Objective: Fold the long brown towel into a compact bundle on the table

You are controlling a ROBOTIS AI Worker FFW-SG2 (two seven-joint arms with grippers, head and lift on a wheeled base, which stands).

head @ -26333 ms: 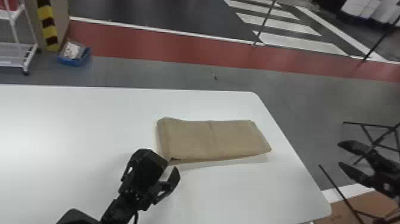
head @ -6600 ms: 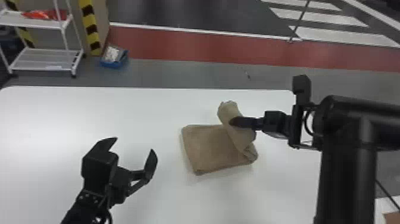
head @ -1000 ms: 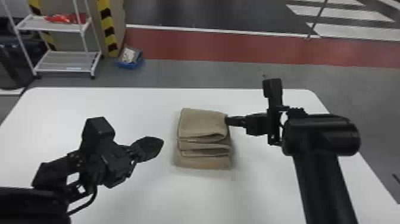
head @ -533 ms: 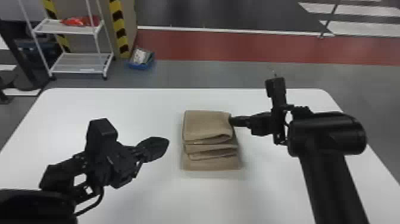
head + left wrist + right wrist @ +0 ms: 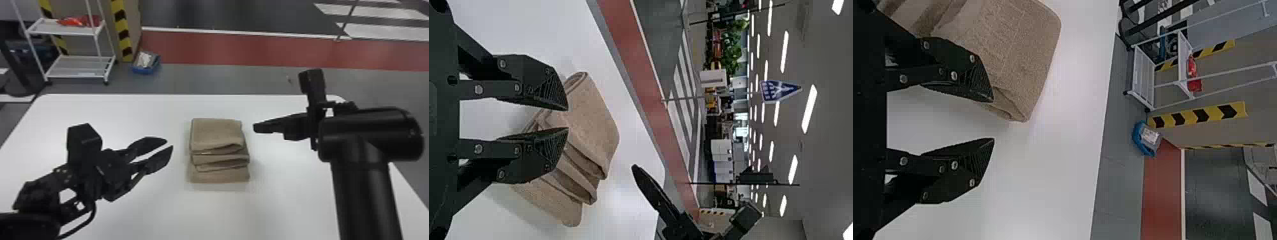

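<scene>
Towel (image 5: 217,135), one, brown, folded to a compact stack. Location: on the surface (image 5: 159,210), between the two arms. Condition: layers uneven, stepping out toward our side, with loose edges at the near side.

Left gripper (image 5: 568,118): just beside the towel at its left; jaws slightly parted, grasping nothing. Right gripper (image 5: 993,120): near the towel at its right, apart from it in the head view; jaws spread, released.

Step in hand, as we judge it: squaring the finished folds; the bundle looks all but complete.

Handling notes. We should bring the right jaws clear before lifting, lest a tip hook the top layer. For any tidying, we would come in low and level, press with the flat sides, and let both arms bear inward together, lightly; one arm alone may slide the whole stack. Loose near edges we would nudge under the upper fold or pat down, never pinch singly, since a pull could open the layers. Cloth being soft, we expect slight springback; a brief, even press from above should settle it.
</scene>
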